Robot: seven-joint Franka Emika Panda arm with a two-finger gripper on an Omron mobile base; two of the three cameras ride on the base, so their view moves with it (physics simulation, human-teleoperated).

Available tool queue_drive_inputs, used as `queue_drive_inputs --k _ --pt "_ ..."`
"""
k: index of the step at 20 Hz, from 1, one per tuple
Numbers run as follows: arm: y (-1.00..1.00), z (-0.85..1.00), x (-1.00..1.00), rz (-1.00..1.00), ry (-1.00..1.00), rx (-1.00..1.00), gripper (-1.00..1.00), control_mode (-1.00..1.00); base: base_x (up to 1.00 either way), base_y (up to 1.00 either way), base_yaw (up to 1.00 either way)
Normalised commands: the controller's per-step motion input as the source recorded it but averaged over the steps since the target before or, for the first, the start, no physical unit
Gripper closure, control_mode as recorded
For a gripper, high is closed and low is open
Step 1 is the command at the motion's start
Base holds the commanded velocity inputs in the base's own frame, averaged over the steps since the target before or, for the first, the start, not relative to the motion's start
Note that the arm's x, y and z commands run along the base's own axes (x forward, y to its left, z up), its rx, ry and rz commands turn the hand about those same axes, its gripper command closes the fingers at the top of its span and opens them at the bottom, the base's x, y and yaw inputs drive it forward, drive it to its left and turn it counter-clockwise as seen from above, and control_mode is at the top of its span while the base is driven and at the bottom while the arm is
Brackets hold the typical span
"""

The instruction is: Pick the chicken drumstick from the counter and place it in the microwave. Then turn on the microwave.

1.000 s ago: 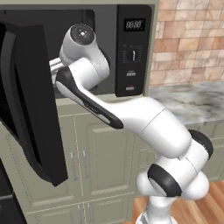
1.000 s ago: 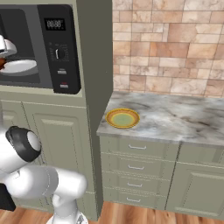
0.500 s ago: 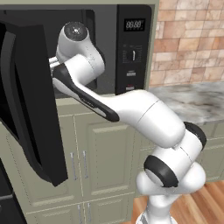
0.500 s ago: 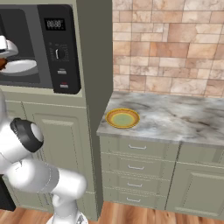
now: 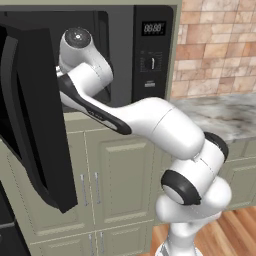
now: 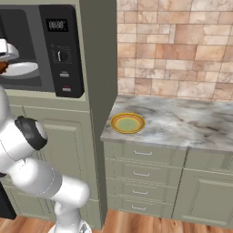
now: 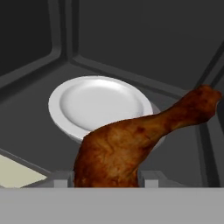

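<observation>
The reddish-brown chicken drumstick (image 7: 131, 144) sits with its bulbous end between my fingertips (image 7: 151, 178), bone end pointing up and right. My gripper (image 7: 107, 178) is shut on it, just inside the microwave (image 6: 61, 50) cavity. The white turntable plate (image 7: 98, 105) lies below and a little beyond the drumstick. In the right base view the drumstick (image 6: 3, 67) shows at the left edge, by the turntable plate (image 6: 22, 69). The microwave door (image 5: 35, 115) hangs wide open to the left, and my arm (image 5: 115, 107) reaches past it into the cavity.
A round yellow-green plate (image 6: 128, 122) rests on the marbled counter (image 6: 191, 125) to the right of the microwave column. The control panel (image 5: 152, 50) with display, dial and buttons is on the microwave's right side. Grey-green cabinet doors stand below.
My arm's elbow and lower links have swung up and towards the microwave. The hand with the drumstick has moved a little further into the cavity.
</observation>
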Motion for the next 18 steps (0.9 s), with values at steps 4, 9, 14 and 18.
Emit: queue_drive_inputs --k 4,9,14,18 --pt "0.02 -0.02 0.22 -0.05 0.00 0.00 1.00 -1.00 0.00 0.00 0.00" --pt "0.04 -0.08 0.18 -0.03 0.03 0.01 1.00 -1.00 0.00 0.00 0.00" --pt "0.04 -0.08 0.17 -0.02 0.06 0.03 1.00 -1.00 0.00 0.00 0.00" --pt "0.09 -0.07 0.14 -0.03 0.00 0.00 1.00 -1.00 0.00 0.00 0.00"
